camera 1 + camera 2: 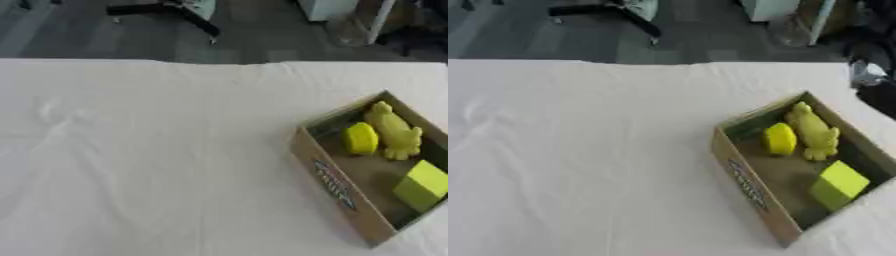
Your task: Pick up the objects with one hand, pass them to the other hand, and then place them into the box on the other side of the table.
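Note:
A brown cardboard box (750, 187) lies askew on the right side of the table. Inside it are three yellow things: a round one (780, 138), a lumpy figure-shaped toy (814, 131) beside it, and a yellow-green block (836, 184) nearer the front. No task object lies loose on the cloth. A black and silver part of my right arm, perhaps the hand (878, 97), shows at the right edge of the right eye view, just beyond the box's far wall. My left hand shows in neither view.
A wrinkled white cloth (149, 160) covers the table, whose far edge runs across the top. Beyond it is grey floor with the dark legs of a stand (175, 12) and pale furniture (328, 9).

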Controlling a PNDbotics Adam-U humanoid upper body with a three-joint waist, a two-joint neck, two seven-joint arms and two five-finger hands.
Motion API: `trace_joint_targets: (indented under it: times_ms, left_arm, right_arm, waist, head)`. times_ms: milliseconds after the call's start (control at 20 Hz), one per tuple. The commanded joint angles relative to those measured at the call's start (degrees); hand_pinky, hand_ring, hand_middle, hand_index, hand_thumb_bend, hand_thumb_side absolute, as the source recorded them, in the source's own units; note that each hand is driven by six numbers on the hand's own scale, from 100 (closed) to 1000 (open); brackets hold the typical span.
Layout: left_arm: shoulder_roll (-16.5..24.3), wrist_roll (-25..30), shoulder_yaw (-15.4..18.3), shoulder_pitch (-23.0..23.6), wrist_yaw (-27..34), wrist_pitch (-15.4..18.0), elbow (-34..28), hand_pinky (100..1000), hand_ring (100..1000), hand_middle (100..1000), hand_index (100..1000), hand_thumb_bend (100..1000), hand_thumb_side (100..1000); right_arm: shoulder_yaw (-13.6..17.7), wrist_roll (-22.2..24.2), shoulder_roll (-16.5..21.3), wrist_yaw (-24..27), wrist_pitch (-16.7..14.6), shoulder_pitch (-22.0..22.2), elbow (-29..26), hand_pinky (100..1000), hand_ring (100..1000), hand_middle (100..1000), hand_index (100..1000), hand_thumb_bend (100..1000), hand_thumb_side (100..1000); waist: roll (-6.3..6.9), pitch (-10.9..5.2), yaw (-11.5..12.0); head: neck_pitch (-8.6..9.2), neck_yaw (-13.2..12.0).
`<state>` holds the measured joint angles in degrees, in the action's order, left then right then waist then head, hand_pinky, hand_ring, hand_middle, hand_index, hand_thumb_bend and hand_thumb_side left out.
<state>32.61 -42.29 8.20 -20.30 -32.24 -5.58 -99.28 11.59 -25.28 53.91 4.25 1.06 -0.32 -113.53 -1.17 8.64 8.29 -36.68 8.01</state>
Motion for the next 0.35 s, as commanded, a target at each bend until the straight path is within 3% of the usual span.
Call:
trace_joint_targets:
  times_ms: [50, 200, 350]
  left_arm:
    - [4.94, 0.02, 1.99, -0.48, -1.47, -1.03, -1.73, 674, 785, 767, 895, 772, 472]
    - [7.62, -0.58, 4.33, 1.33, -0.17, -2.14, -1.81, 678, 804, 824, 937, 777, 452]
    - [10.03, -3.00, 8.15, 4.27, 1.58, -3.78, -0.08, 675, 799, 824, 927, 783, 443]
  right_arm:
    - [4.68, -4.08, 5.82, 3.47, -6.19, 2.23, -1.06, 969, 998, 912, 969, 100, 100]
    - [8.88, -9.29, 7.89, 3.56, -8.83, 6.15, -1.06, 965, 984, 905, 941, 100, 100]
    - [13.58, -15.85, 7.52, 0.91, -10.21, 11.62, -1.06, 965, 979, 895, 929, 100, 100]
  waist:
    - [-0.06, -2.62, 0.11]
    - [-0.19, -4.46, 0.16]
    - [-0.18, -4.89, 0.06]
  head:
    - [-0.60, 0.00]
    - [0.25, 0.53]
    - [3.21, 1.50]
